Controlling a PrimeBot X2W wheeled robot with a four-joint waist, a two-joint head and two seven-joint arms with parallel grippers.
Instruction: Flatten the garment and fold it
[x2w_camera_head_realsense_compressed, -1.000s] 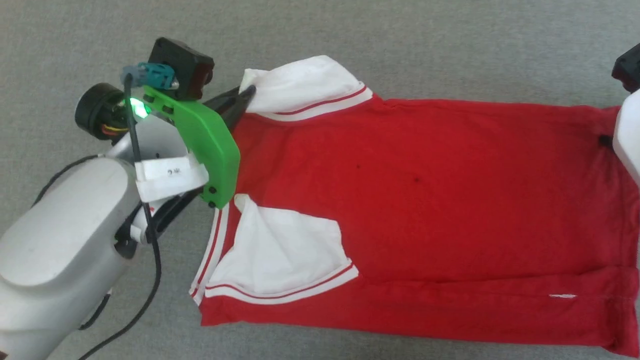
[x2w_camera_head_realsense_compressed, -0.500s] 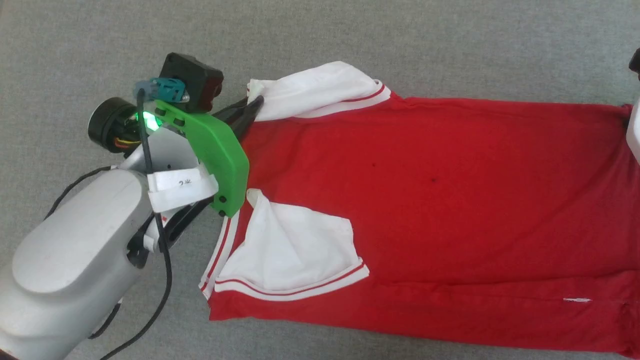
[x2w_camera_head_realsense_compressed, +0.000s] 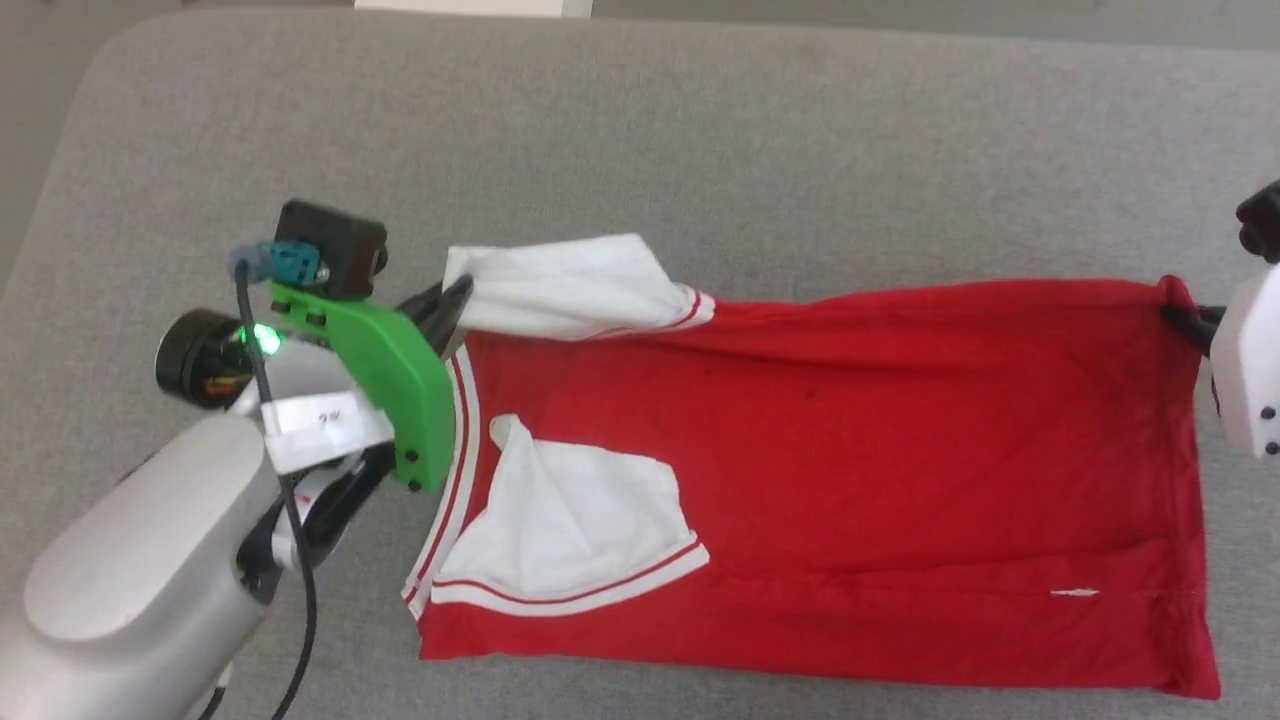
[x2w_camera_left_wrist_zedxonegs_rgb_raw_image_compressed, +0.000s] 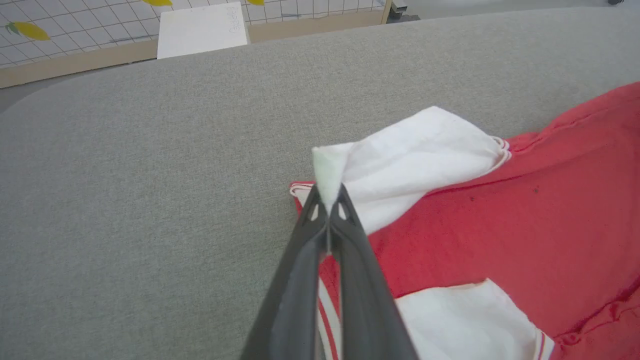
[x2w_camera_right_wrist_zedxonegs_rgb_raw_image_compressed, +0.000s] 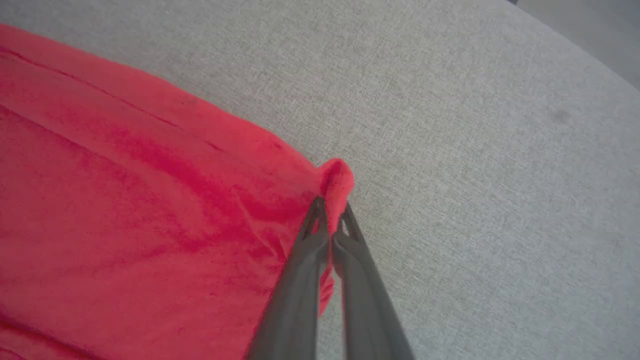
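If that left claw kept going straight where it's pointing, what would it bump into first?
The left gripper is shut on a white sleeve of the garment. Beyond that pinched tip lies the grey padded surface, which it would probably meet next, though depth is unclear.

No legible text; white tag (x2w_camera_head_realsense_compressed: 325, 430) on left forearm (x2w_camera_head_realsense_compressed: 150, 540) bears tiny marks (too blurred to read).

A grey, felt-like worktop (x2w_camera_head_realsense_compressed: 700, 150) with a rounded far-left corner spreads under even, soft light, and past its far edge stand a pale wooden strip (x2w_camera_left_wrist_zedxonegs_rgb_raw_image_compressed: 75, 62), a leaning white board (x2w_camera_left_wrist_zedxonegs_rgb_raw_image_compressed: 202, 29) and a white grid-patterned surface (x2w_camera_left_wrist_zedxonegs_rgb_raw_image_compressed: 90, 17) with yellow shapes (x2w_camera_left_wrist_zedxonegs_rgb_raw_image_compressed: 30, 31).
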